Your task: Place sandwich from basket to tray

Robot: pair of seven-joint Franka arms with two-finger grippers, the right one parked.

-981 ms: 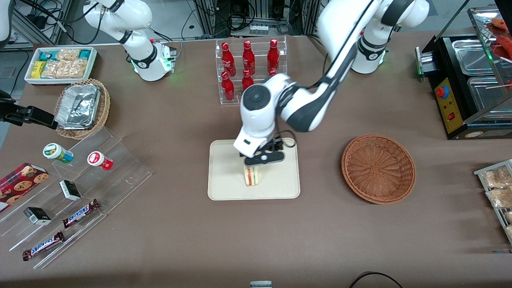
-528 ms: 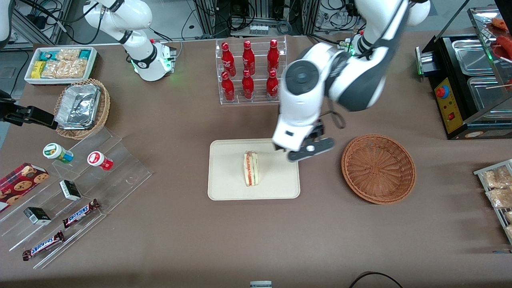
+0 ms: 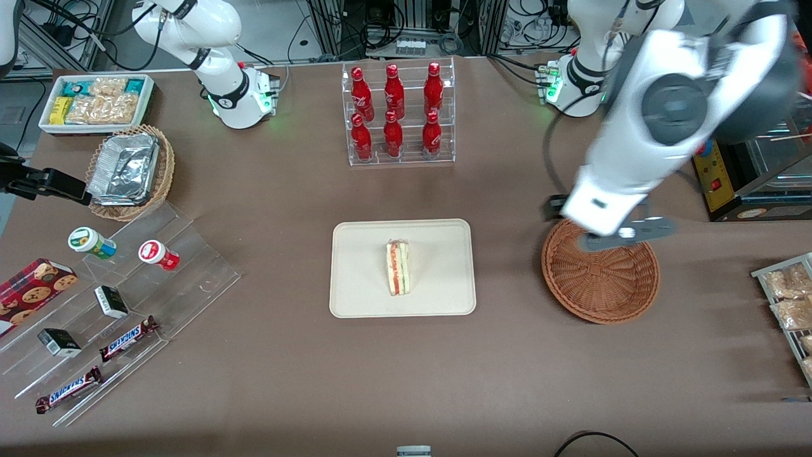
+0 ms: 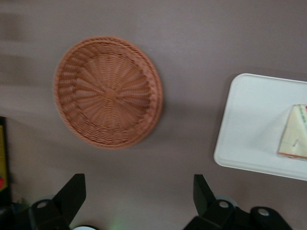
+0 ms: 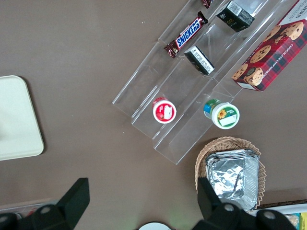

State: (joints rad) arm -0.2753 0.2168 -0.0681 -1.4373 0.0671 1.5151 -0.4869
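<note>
The sandwich (image 3: 398, 267) stands on its edge on the cream-white tray (image 3: 361, 279), with its red and green filling facing up. The reddish-brown wicker basket (image 3: 599, 279) lies beside the tray toward the working arm's end, with nothing in it. My gripper (image 3: 625, 235) hangs high over the basket's rim that is farther from the front camera. In the left wrist view the gripper (image 4: 138, 191) is open with nothing between its black fingers (image 4: 72, 191). Below it that view shows the basket (image 4: 108, 91), the tray (image 4: 249, 129) and the sandwich (image 4: 295, 134).
A clear rack of red bottles (image 3: 396, 114) stands farther from the front camera than the tray. A black appliance (image 3: 729, 139) sits at the working arm's end. Toward the parked arm's end are a tan basket with foil trays (image 3: 130, 171) and acrylic steps with snacks (image 3: 120, 304).
The gripper rose and swung from over the tray to above the basket. The sandwich stays upright on the tray.
</note>
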